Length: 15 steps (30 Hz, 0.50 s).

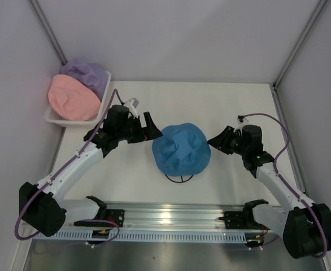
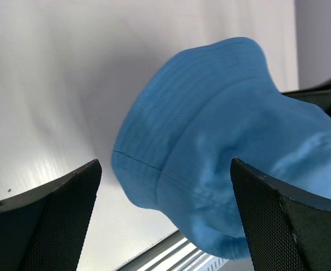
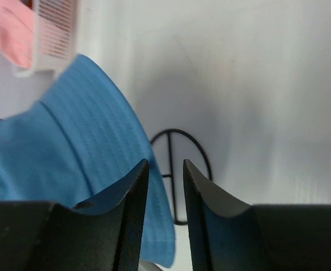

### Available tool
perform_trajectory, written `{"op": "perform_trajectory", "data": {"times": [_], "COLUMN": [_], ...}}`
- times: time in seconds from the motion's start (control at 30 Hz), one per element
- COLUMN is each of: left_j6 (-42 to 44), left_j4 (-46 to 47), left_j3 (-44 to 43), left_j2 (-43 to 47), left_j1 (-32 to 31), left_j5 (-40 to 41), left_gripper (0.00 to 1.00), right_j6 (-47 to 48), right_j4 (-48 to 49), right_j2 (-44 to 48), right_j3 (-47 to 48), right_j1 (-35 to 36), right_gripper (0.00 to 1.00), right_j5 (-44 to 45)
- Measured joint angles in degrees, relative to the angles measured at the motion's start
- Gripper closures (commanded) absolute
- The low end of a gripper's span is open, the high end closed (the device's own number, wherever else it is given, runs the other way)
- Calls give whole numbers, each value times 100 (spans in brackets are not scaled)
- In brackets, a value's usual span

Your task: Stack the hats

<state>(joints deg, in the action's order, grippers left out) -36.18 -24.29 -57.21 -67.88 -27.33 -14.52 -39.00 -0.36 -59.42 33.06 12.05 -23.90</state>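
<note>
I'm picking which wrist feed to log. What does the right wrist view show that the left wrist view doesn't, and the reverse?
Only the right wrist: the black wire stand, partly hidden by the hat, a corner of the white basket, some of the pink hat, and the right end effector, narrowly parted. Only the left wrist: the left end effector, wide open, and the metal rail at the bottom. Both: the blue hat and the white table.
</note>
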Motion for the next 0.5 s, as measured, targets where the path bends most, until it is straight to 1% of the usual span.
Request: {"op": "perform_trajectory", "data": {"times": [0.13,0.23,0.27,0.3,0.37,0.4,0.43,0.5], "left_j6": [15,37,57,70,125,168,177,219], "left_j4": [-280,-503,-568,-621,-737,-796,-839,-946], "left_j3": [-57,-227,-315,-396,-636,-780,-881,-1113], "left_j2": [-210,-289,-299,-308,-317,-323,-328,-328], "left_j1": [22,109,149,179,291,372,442,715], "left_j5": [391,568,636,693,804,855,898,960], "left_gripper": [0,1,0,0,0,1,0,1], "right_j6": [358,509,522,525,522,522,522,549], "right_j4": [-470,-671,-708,-715,-719,-719,-717,-728], "right_j2": [-87,-278,-323,-350,-372,-369,-372,-372], "right_j3": [7,-7,-17,-33,-72,-85,-87,-87], "right_j1": [221,262,262,262,262,264,273,278], "right_gripper": [67,74,80,83,85,86,83,69], "right_j5": [407,540,553,557,570,575,605,673]}}
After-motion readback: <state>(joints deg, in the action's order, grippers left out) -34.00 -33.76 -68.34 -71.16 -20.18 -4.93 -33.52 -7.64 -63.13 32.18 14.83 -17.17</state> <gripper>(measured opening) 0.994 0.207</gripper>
